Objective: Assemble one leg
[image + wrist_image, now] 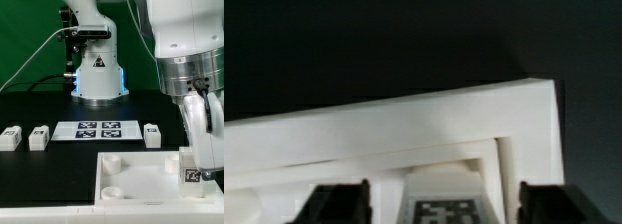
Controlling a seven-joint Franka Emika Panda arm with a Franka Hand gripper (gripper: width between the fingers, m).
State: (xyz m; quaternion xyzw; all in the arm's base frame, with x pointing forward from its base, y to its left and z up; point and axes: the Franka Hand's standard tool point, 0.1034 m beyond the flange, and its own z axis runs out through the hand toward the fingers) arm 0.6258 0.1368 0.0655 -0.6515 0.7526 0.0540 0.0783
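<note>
One leg [192,176], a small white block with a black-and-white tag, stands at the near corner of the white tray-like piece [125,178] on the exterior view's right. My gripper [203,160] is low over it. In the wrist view the leg [446,205] sits between my two dark fingers [342,205], with a small gap on each side, so the gripper [445,196] looks open around it. The tray's rim [420,125] fills the middle of that view. Three more legs lie on the black table [10,137], [38,136], [152,134].
The marker board [98,129] lies flat behind the tray-like piece, between the loose legs. The robot base [98,75] stands at the back. A green wall is behind. The tray has round corner sockets [112,160].
</note>
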